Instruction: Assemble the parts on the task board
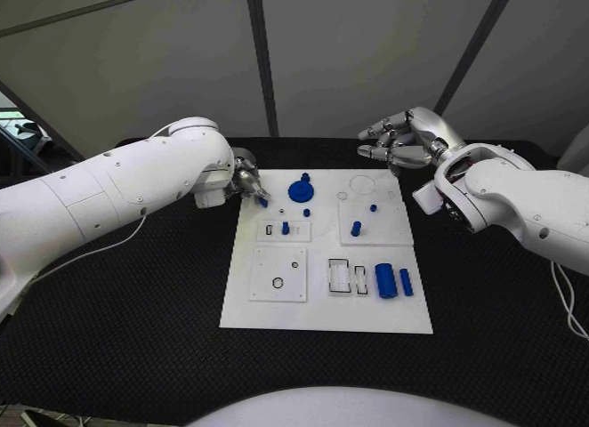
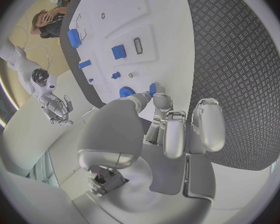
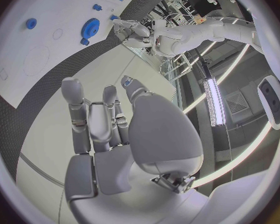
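The white task board [image 1: 276, 311] lies mid-table. My left hand [image 1: 248, 185] hovers at its far left corner and pinches a small blue part [image 1: 262, 202] between thumb and a finger; the left wrist view shows that part [image 2: 154, 88] at the fingertips. A blue gear [image 1: 302, 189] sits just right of that hand, partly hidden behind the thumb in the wrist view [image 2: 125, 92]. My right hand [image 1: 399, 142] is raised beyond the board's far right corner, fingers [image 3: 74, 109] apart and holding nothing.
Small blue pegs [image 1: 286, 229] [image 1: 355, 229] [image 1: 373, 208] stand in the board's raised middle plates. A blue cylinder [image 1: 386, 280] and a blue bar [image 1: 407, 282] lie near the right edge beside two rectangular slots [image 1: 338, 277]. Black ribbed table [image 1: 128, 338] surrounds the board.
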Tool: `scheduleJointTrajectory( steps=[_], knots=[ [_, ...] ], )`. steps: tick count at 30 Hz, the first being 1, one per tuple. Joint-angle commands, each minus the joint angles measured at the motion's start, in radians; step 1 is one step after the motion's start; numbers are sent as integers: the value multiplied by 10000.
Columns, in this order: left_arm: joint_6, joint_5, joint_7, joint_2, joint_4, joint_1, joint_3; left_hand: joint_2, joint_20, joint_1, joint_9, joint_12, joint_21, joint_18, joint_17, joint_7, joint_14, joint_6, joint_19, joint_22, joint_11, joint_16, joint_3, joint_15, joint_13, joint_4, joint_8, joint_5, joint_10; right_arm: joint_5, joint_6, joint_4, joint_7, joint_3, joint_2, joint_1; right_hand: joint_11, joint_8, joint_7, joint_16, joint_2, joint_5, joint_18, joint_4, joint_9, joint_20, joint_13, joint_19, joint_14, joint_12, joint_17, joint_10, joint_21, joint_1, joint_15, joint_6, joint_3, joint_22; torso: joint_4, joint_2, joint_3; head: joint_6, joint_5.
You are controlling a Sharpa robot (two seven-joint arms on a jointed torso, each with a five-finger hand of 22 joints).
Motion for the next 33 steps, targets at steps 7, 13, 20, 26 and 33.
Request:
scheduleJointTrajectory(
  steps=[7,13,20,26,33],
  knots=[
    [-422,674,228,-327,392,14,-5,-203,-22,-594,141,25,-67,145,2271,-41,905,-107,-2,112,-12,58,1764,-4,1,-1230,251,-41,121,-19,70,6,40,9,-12,18,-24,-37,44,-27,25,57,175,55,-11,-6,3,-5,-39,10,26,-38,-45,-99,18,-39,25,-7,21,-4,-1,2,21],
    [-1079,1064,356,-793,1116,-3,-22,-379,-51,-853,214,84,-13,128,2355,-68,940,-80,59,201,-46,142,2318,-36,73,-1521,397,-35,242,-19,76,-2,38,9,-22,18,-24,-37,44,-27,25,57,175,55,-11,-6,3,-5,-39,10,26,-38,-45,-99,18,-39,25,-7,26,-6,-3,-20,50],
    [-1866,1252,494,-1483,2260,-72,-149,-618,-88,-1112,281,139,58,106,2400,-111,959,1,134,306,-94,186,2776,-77,141,-1764,549,135,395,-19,72,-14,37,8,-38,18,-24,-37,44,-27,25,57,175,55,-11,-6,3,-5,-39,10,26,-38,-45,-99,18,-39,25,-7,21,-11,2,-54,130],
    [-2177,1118,546,-1841,2977,-156,-342,-755,-108,-1182,308,202,98,94,2406,-141,962,50,174,363,-122,191,2910,-100,220,-1884,616,234,505,-19,74,-28,38,8,-40,18,-24,-37,44,-27,25,57,175,55,-11,-6,3,-5,-39,10,26,-38,-45,-99,18,-39,25,-7,40,-15,0,-73,150],
    [-2077,713,441,-1991,3406,-304,-503,-853,-124,-1204,324,243,122,86,2409,-164,963,97,198,398,-146,195,2986,-119,272,-1973,662,289,593,-19,78,-34,41,8,-46,17,-24,-37,44,-27,25,57,175,55,-11,-6,3,-5,-39,10,26,-38,-45,-99,18,-39,25,-7,14,-8,-1,-88,194]
  ],
)
